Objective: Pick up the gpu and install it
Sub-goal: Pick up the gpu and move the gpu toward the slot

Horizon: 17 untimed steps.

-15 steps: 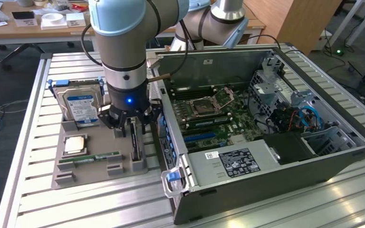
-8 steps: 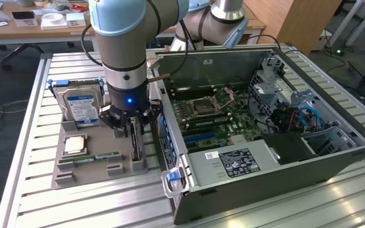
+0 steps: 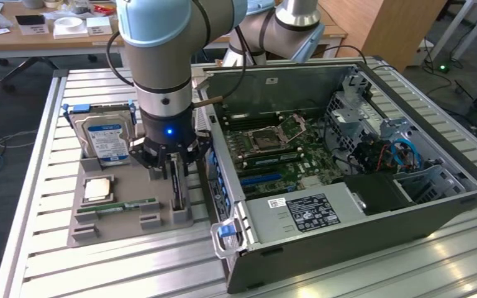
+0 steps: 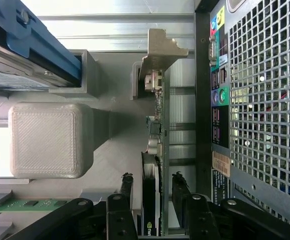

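Fingers (image 4: 127,186) flank gpu (image 4: 150,197) — dark, silver bracket

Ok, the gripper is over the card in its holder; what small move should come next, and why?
I would probably close the gripper now. It straddles the gpu, which stands on edge in the gray holder, one finger on each side with a small gap showing, so the card seems not gripped yet.

No txt legible. Blue-white label (image 3: 106,139) on hard drive (image 3: 85,120): print too small. Black label (image 3: 309,211) w/ white print + small white sticker (image 3: 277,203) on PC power supply (image 3: 263,222): unreadable. Orange sticker (image 4: 221,163) on case rear (image 4: 264,100), pale mark (image 4: 147,232) on gpu (image 4: 152,200): same.
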{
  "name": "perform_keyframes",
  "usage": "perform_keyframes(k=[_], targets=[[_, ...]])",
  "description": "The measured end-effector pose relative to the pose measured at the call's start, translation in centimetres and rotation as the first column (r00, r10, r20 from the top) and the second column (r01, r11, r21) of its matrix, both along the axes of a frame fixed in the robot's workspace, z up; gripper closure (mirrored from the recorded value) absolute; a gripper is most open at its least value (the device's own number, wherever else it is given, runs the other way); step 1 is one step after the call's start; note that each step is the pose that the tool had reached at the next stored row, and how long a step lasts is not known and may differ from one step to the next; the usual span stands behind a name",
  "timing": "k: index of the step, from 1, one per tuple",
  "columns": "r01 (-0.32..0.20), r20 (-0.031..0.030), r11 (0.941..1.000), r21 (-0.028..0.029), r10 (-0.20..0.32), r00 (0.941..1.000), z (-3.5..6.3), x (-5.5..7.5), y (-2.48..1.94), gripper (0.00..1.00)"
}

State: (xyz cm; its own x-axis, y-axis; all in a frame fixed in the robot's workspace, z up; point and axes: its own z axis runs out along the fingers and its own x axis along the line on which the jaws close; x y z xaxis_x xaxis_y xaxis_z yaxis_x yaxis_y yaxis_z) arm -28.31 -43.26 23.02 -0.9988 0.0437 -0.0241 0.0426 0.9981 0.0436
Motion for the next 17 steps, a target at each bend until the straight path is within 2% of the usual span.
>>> perform_keyframes(k=[17], targets=[[0.0, 0.0002, 1.0, 0.0, 0.0, 1.0, 0.0, -0.19, -0.01, 0.55]])
